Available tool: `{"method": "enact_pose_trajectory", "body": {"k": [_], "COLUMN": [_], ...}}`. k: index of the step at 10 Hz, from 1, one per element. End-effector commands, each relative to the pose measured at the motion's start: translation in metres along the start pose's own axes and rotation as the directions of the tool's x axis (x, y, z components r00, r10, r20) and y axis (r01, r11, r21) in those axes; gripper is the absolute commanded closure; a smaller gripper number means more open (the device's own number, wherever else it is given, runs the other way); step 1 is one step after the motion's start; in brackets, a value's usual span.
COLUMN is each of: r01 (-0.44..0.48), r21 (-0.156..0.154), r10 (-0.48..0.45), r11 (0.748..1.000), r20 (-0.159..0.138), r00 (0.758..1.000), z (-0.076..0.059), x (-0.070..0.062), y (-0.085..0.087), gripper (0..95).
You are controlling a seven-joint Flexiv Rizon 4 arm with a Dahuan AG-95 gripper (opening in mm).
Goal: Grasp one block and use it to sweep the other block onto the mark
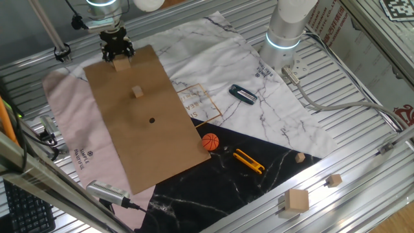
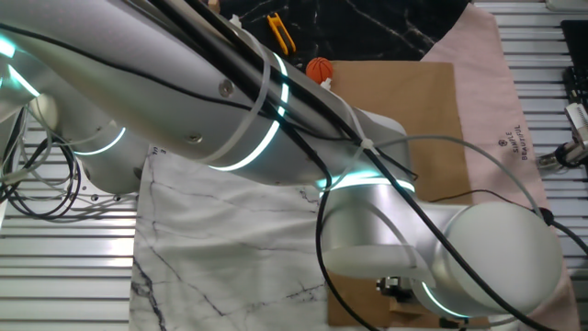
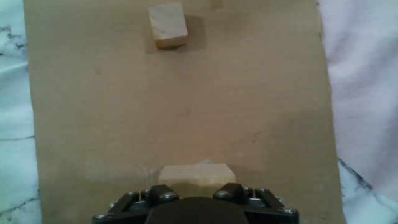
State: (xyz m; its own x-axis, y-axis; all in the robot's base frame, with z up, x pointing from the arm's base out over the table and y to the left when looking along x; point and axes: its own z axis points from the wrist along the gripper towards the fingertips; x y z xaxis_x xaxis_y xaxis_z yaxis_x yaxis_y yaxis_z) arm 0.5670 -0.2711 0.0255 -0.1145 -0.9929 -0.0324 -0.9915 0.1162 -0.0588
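My gripper (image 1: pixel 117 52) stands at the far end of a brown cardboard sheet (image 1: pixel 129 152), shut on the larger tan block (image 1: pixel 121 63), which sits low on the sheet. In the hand view the block (image 3: pixel 198 174) lies right in front of the gripper (image 3: pixel 198 198), whose fingertips are hidden. The tiny tan cube (image 1: pixel 137 92) rests on the sheet a little ahead of the block, and shows at the top of the hand view (image 3: pixel 168 25). The black dot mark (image 1: pixel 152 120) lies beyond the cube, in line with it. The arm hides both blocks and the mark in the other fixed view.
An orange ball (image 1: pixel 210 142) sits off the sheet's right edge, also in the other fixed view (image 2: pixel 319 69). A yellow tool (image 1: pixel 248 160), a black device (image 1: pixel 243 94) and loose wooden pieces (image 1: pixel 296 200) lie to the right. A silver tool (image 1: pixel 107 191) lies at the near-left corner.
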Motion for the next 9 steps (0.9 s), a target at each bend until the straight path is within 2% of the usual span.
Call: {"method": "enact_pose_trajectory", "body": {"k": [1, 4, 7, 8, 9], "r01": [-0.007, 0.007, 0.040, 0.045, 0.053], "r21": [0.001, -0.002, 0.017, 0.019, 0.007], "r10": [0.007, -0.007, -0.040, -0.045, -0.053], "r11": [1.000, 1.000, 0.999, 0.999, 0.999], "r20": [-0.004, -0.012, 0.005, 0.007, 0.012], "r00": [1.000, 1.000, 0.999, 0.999, 0.999], "z": [0.0012, 0.0019, 0.0020, 0.0020, 0.0017], "x": [-0.0003, -0.0024, -0.0026, -0.0027, -0.0030], "y": [-0.0003, 0.0009, 0.0010, 0.0009, 0.0008], "gripper": [95.0, 95.0, 95.0, 95.0, 95.0]}}
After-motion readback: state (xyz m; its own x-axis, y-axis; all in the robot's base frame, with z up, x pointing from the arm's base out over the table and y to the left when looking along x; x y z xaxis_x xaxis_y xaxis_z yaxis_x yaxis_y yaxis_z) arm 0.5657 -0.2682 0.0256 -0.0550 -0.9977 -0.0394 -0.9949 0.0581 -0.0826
